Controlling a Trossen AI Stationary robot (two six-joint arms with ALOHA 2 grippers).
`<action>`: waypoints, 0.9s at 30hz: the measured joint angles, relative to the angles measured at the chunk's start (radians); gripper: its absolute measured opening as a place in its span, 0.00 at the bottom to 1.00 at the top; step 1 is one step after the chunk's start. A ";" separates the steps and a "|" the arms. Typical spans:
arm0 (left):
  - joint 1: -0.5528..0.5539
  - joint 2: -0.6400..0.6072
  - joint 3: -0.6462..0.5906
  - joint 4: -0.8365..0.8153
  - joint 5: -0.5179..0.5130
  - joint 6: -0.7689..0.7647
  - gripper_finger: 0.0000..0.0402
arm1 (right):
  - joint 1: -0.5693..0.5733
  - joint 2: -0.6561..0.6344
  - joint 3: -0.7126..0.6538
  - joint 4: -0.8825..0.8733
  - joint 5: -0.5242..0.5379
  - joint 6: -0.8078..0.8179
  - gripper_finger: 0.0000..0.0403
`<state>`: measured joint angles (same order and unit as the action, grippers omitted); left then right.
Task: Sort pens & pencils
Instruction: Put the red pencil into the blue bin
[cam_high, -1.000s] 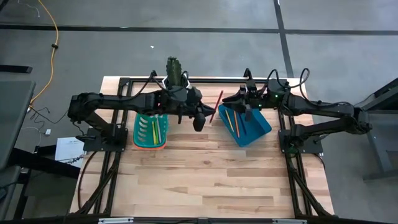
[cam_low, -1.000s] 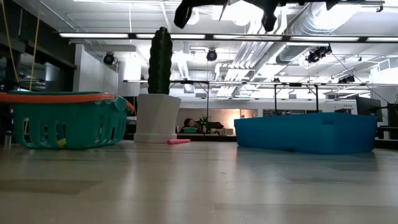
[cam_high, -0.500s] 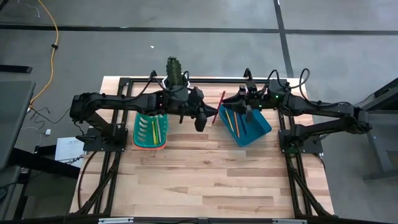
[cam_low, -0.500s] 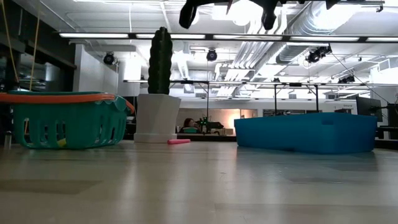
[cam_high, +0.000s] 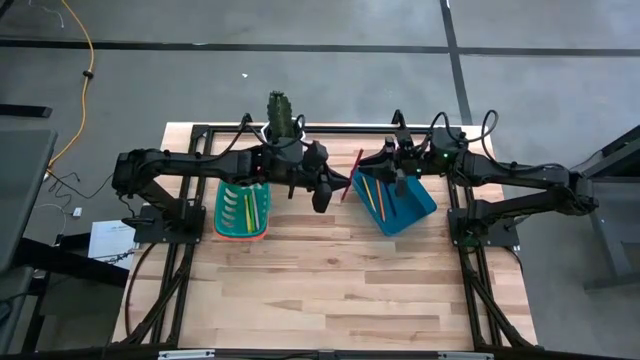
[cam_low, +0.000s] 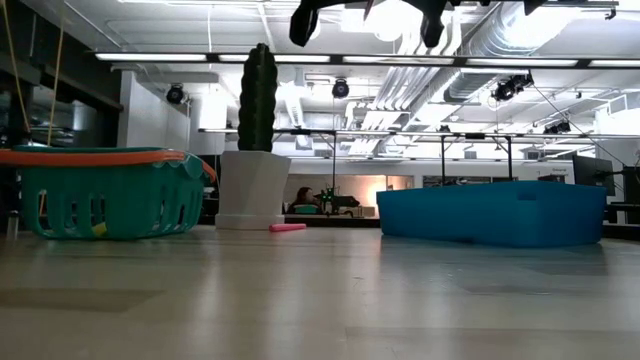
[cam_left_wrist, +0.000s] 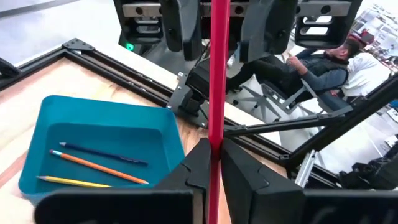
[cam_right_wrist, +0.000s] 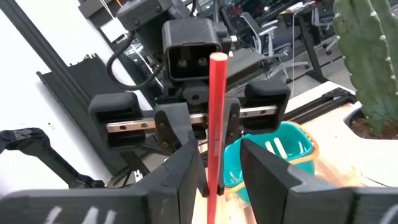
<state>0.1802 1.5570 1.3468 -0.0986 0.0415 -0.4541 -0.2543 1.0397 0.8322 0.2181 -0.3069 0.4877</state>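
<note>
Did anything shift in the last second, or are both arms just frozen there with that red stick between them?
Hardly anything. The left gripper, jaws shut on the red pencil, edged slightly toward the blue bin and the right gripper, whose open jaws flank the pencil without closing. Nothing was let go. The green basket, the pink pen on the table and the pencils in the bin stayed put.

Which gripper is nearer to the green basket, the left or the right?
Left. The left gripper, holding the red pencil, hangs between the green basket and the blue bin; the right gripper is over the blue bin.
</note>
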 joint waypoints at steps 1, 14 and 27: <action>0.000 0.000 0.000 0.000 0.003 0.000 0.05 | 0.000 0.000 0.000 0.005 -0.002 0.000 0.27; -0.010 0.000 0.000 0.000 0.016 -0.004 0.05 | 0.000 0.001 0.000 0.034 -0.045 0.001 0.27; -0.030 0.035 -0.002 0.006 0.055 -0.028 0.05 | 0.000 0.001 0.000 0.049 -0.088 0.004 0.27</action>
<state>0.1500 1.5916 1.3453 -0.0922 0.0970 -0.4822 -0.2543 1.0409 0.8318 0.2674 -0.3946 0.4915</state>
